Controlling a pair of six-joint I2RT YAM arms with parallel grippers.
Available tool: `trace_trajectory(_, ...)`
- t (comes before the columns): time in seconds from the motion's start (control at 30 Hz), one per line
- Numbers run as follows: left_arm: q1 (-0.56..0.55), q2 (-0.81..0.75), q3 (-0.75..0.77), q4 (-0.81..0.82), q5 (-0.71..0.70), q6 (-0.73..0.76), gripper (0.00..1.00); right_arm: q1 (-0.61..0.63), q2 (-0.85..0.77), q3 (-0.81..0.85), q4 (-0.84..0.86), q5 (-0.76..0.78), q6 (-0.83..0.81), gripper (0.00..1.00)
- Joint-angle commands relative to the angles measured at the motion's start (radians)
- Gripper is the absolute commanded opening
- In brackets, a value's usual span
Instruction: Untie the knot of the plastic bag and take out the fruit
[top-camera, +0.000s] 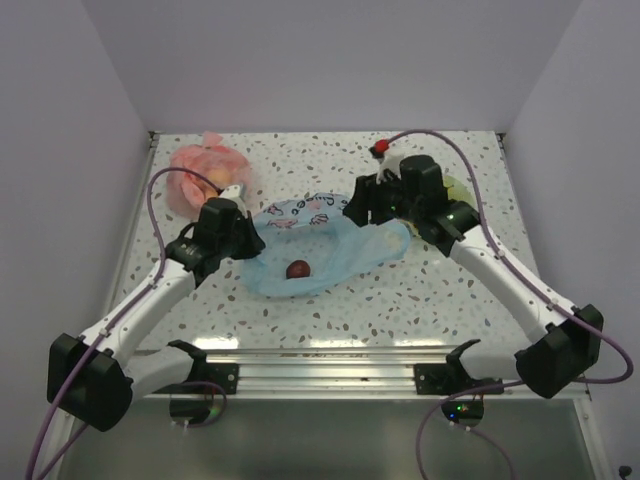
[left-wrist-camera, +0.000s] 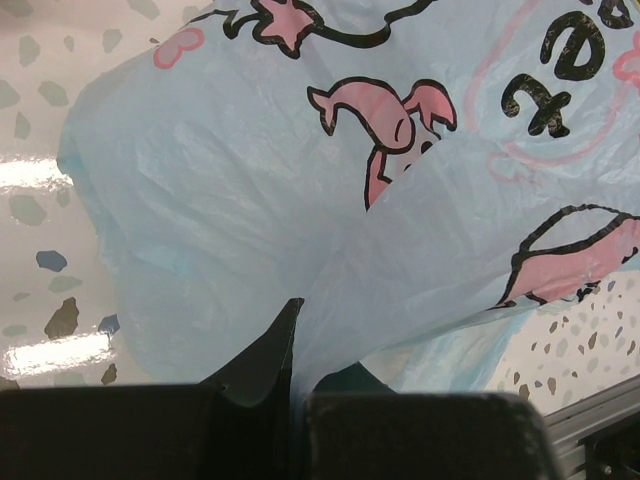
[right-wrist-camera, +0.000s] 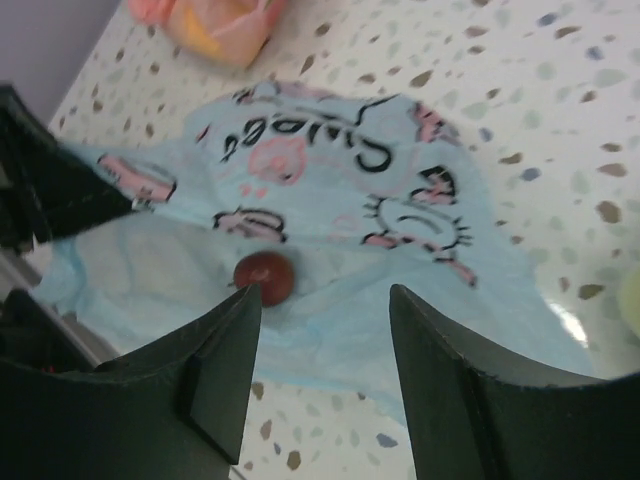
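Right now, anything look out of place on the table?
A light green bowl sits on the table right of the blue bag, half hidden behind the right arm. No tear or spill shows.

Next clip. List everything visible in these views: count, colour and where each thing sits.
plastic bag: one, translucent light blue with pink-and-black printing, spread out mid-table.
dark fruit: one, dark red-purple, at the bag's near side; cannot tell whether it is on or inside the plastic.
light green bowl: one, on the table at the far right, partly hidden.
pink bag: one, translucent pink-red, far left corner, with something orange-yellow inside.
table: one, white with dark speckles.
left gripper: one, black, shut on the bag's left edge.
right gripper: one, black, open, above the bag's right part.
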Motion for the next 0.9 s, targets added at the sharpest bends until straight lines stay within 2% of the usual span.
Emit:
trace_trajectory(0.0, 0.007, 0.005, 0.023, 0.001, 0.018, 0.010, 0.00, 0.121, 0.023, -0.066, 0.027, -0.071, -0.077, 0.58)
trace_trajectory(0.07, 0.007, 0.005, 0.015, -0.003, 0.021, 0.007, 0.00, 0.210, 0.062, -0.078, 0.031, -0.071, -0.093, 0.59)
trace_trajectory(0.27, 0.007, -0.001, -0.030, -0.002, 0.025, -0.008, 0.00, 0.347, 0.161, -0.132, 0.138, -0.048, -0.080, 0.61)
trace_trajectory(0.43, 0.006, -0.002, -0.051, 0.001, 0.031, -0.025, 0.00, 0.391, 0.274, -0.161, 0.229, -0.001, -0.079, 0.71)
trace_trajectory(0.47, 0.006, -0.004, -0.053, 0.000, 0.028, -0.025, 0.00, 0.398, 0.291, -0.161, 0.258, 0.022, -0.079, 0.78)
trace_trajectory(0.6, 0.007, -0.004, -0.053, -0.009, 0.021, -0.028, 0.00, 0.404, 0.363, -0.145, 0.312, 0.056, -0.071, 0.93)
trace_trajectory(0.7, 0.006, -0.004, -0.057, -0.014, 0.021, -0.034, 0.00, 0.410, 0.426, -0.121, 0.335, 0.064, -0.071, 0.97)
trace_trajectory(0.87, 0.004, 0.002, -0.063, -0.003, 0.034, -0.040, 0.00, 0.421, 0.509, -0.129, 0.420, 0.102, -0.047, 0.99)
